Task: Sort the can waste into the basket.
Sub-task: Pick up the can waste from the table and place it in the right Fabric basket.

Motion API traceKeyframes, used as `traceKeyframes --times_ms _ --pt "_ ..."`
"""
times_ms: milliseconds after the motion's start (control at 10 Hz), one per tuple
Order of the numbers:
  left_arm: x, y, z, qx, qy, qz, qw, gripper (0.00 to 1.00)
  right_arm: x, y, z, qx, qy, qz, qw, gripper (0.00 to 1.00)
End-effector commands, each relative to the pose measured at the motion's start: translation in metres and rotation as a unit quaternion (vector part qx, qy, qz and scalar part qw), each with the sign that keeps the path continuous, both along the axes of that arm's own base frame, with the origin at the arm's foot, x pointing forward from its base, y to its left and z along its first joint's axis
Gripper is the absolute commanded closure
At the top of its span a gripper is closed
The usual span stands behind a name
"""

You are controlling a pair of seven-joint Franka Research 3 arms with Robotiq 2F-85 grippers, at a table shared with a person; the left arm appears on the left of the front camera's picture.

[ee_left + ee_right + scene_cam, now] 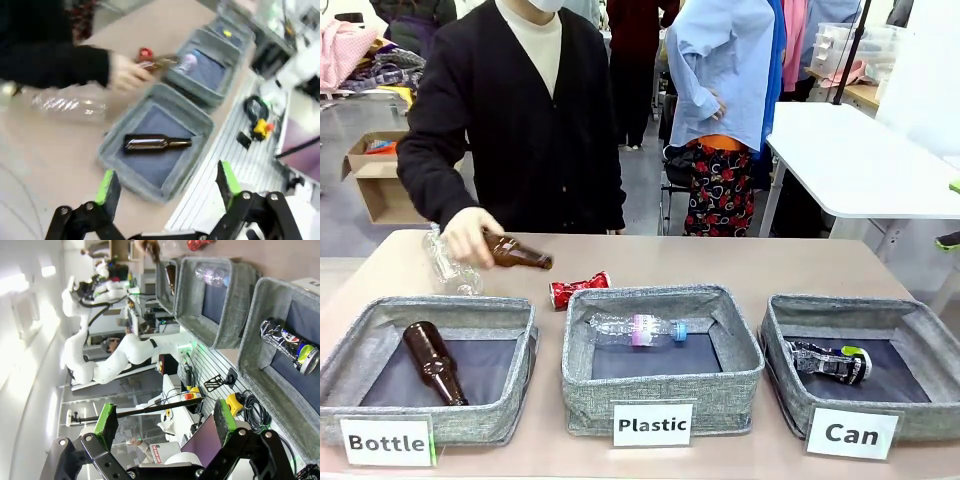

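A: Item one, red can?

B: Crushed thin metal. Likely light, stiff at the creases, and slippery where it is shiny. It lies on its side on the table, just behind the far rim of the Plastic basket. I judge the best hold is across the flattened middle, not the round ends. No writing can be read on it.

A: Item two?

B: Black can, green end, lying inside the Can basket. It should handle the same way. Its print is too small to read.

A: Labels?

B: White cards on the basket fronts read "Bottle", "Plastic" and "Can".

A: Claws?

B: Left gripper: jaws spread wide, empty, high up, off beyond the left end of the Bottle basket. Right gripper: jaws spread wide, empty, back from the baskets.

A: Sundries?

B: A person's hand holds a brown bottle near the red can. A clear bottle lies beside that hand.
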State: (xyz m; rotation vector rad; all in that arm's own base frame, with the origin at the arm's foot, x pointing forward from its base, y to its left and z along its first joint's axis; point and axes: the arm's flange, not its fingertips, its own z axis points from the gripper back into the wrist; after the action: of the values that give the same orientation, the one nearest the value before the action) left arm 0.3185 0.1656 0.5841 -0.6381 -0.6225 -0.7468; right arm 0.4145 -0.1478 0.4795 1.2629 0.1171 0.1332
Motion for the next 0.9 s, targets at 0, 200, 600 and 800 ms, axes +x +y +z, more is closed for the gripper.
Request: traceKeyframes --times_ms 0,200,600,800 --pt "0.004 0.057 -0.012 -0.09 -0.014 0.086 0.992 0.0 0.001 -0.003 0.003 0.0 -0.007 0.009 1.0 0.0" --pt "-0.04 0.127 -0.048 -0.178 -0.026 0.144 0.973 0.0 0.001 -0.003 0.003 0.0 -0.007 0.009 1.0 0.0" --pt "-0.057 0.147 -0.08 -0.225 -0.028 0.166 0.96 0.0 0.001 -0.003 0.003 0.0 -0.007 0.009 1.0 0.0" --pt "-0.04 0.123 -0.056 -0.198 -0.037 0.138 0.97 0.0 0.001 -0.003 0.003 0.0 -0.007 0.009 1.0 0.0"
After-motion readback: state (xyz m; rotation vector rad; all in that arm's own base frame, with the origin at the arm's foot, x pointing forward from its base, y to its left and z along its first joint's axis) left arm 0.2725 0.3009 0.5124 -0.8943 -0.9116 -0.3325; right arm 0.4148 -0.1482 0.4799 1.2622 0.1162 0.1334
